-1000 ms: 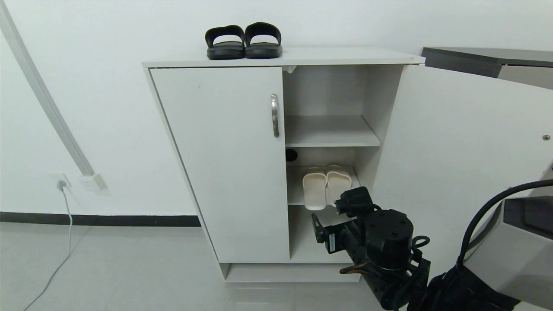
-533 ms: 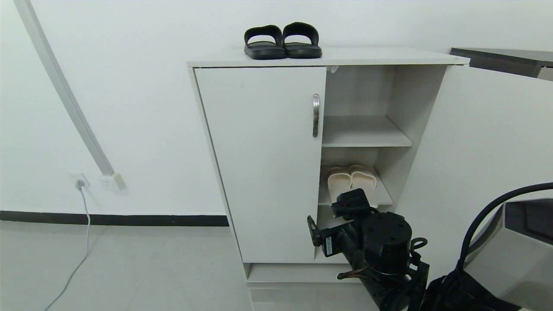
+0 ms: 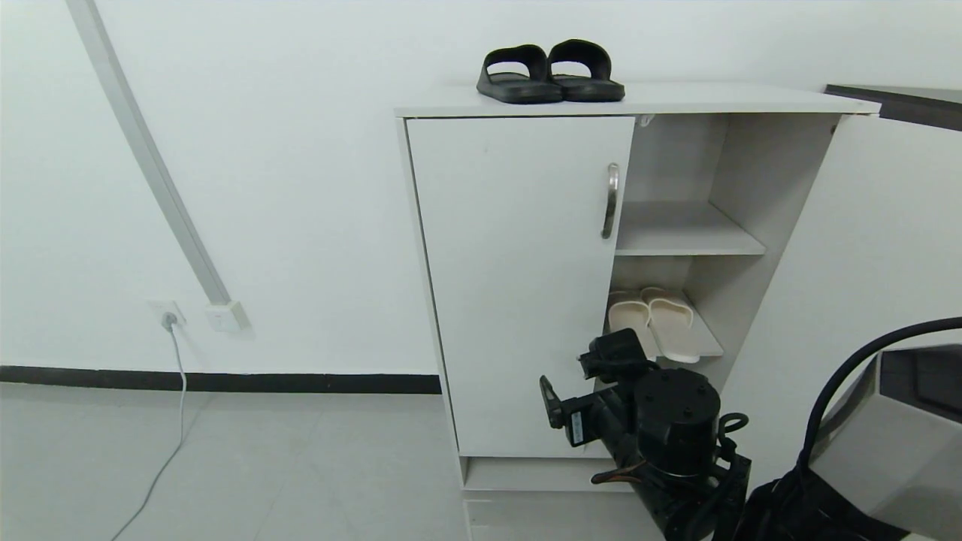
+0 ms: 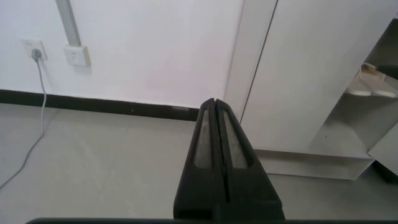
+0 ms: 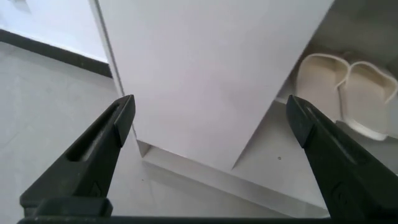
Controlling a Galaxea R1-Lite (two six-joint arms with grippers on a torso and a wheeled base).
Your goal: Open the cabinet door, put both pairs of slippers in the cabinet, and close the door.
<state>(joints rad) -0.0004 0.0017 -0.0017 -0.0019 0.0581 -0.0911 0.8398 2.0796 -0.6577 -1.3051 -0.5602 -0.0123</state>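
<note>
Camera's swung left since 1 s ago: the cabinet sits further right in the head pic w/ more wall showing, and nothing on it has shifted.

Head view: tall white two-door cabinet, left door shut, right door swung wide. On its top, above the shut door, sits the pair of black plastic slide slippers, side by side. On the middle shelf inside lies the pair of cream moulded slippers. The right arm is low, in front of the opening.

Left wrist view: left gripper w/ fingers pressed together, nothing held, over grey floor near the cabinet's foot. A white wall socket w/ grey cable is well apart.

Right wrist view: right gripper spread wide, empty, facing the shut door's lower edge, cream pair beyond.

I reckon one pair's done and the black pair is next. That needs an arm lifted to the top, the claw round the straps, then down to a free shelf, then the door pushed to.
</note>
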